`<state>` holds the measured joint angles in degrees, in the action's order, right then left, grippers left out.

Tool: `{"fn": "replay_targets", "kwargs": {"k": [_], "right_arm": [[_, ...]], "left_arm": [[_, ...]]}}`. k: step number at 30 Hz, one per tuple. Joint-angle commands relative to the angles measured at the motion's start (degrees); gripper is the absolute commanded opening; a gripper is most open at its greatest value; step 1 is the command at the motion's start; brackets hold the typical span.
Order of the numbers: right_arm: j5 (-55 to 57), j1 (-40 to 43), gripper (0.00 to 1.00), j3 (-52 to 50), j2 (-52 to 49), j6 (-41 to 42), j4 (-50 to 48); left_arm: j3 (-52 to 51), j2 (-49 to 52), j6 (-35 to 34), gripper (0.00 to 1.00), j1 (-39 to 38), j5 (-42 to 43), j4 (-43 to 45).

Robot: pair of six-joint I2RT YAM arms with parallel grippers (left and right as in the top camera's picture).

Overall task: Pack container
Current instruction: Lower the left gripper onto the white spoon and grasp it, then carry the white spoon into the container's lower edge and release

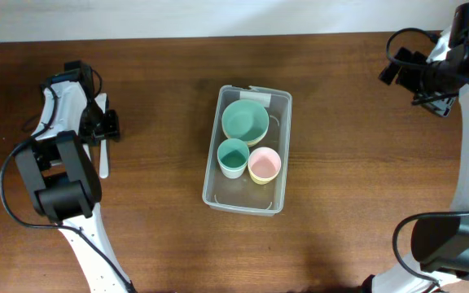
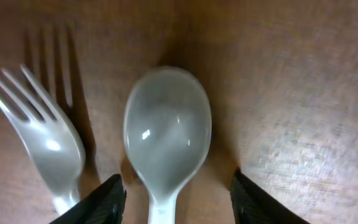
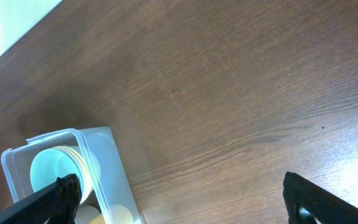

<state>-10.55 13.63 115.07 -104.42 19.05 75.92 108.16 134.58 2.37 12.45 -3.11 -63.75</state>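
The clear plastic container [image 1: 215, 192] sits mid-table holding a green bowl [image 1: 245, 120], a green cup [image 1: 233, 157] and a pink cup [image 1: 265, 165]. It also shows in the right wrist view [image 3: 104, 155]. My left gripper [image 1: 102, 127] is open low over the table at the far left, its fingers [image 2: 176, 202] on either side of a white plastic spoon [image 2: 166, 134]. A white fork [image 2: 45, 137] lies just left of the spoon. My right gripper [image 1: 418, 81] is open and empty, raised at the far right back; its fingers [image 3: 182, 199] show apart.
The table's back edge meets a white wall [image 1: 218, 16]. Bare brown wood [image 1: 365, 179] lies between the container and the right arm.
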Motion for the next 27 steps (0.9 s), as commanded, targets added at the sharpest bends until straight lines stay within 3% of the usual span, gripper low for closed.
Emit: {"fn": "replay_targets", "kwargs": {"k": [1, 6, 10, 17, 19, 27], "right_arm": [[0.09, -0.15, 0.99, 0.33, -0.02, -0.15, -0.02], [0.09, -0.15, 0.99, 0.33, -0.02, -0.15, -0.02], [0.11, -0.15, 0.99, 0.33, -0.02, -0.15, -0.02], [0.09, -0.15, 0.99, 0.33, -0.02, -0.15, -0.02], [0.09, -0.15, 0.99, 0.33, -0.02, -0.15, -0.02], [0.09, -0.15, 0.99, 0.33, -0.02, -0.15, -0.02]], "left_arm": [[-0.39, 2.43, 1.40, 0.40, 0.35, 0.33, 0.85], [-0.37, 2.54, 1.42, 0.01, 0.31, 0.74, -0.17], [2.84, 2.40, 1.38, 0.01, 0.24, 0.83, -5.03], [20.35, -5.01, 4.37, 0.01, -4.66, 8.35, -20.06], [23.45, -8.17, 7.69, 0.01, -7.89, 8.31, -21.24], [25.38, -17.79, 42.38, 0.01, -29.40, 8.31, -26.84]]}}
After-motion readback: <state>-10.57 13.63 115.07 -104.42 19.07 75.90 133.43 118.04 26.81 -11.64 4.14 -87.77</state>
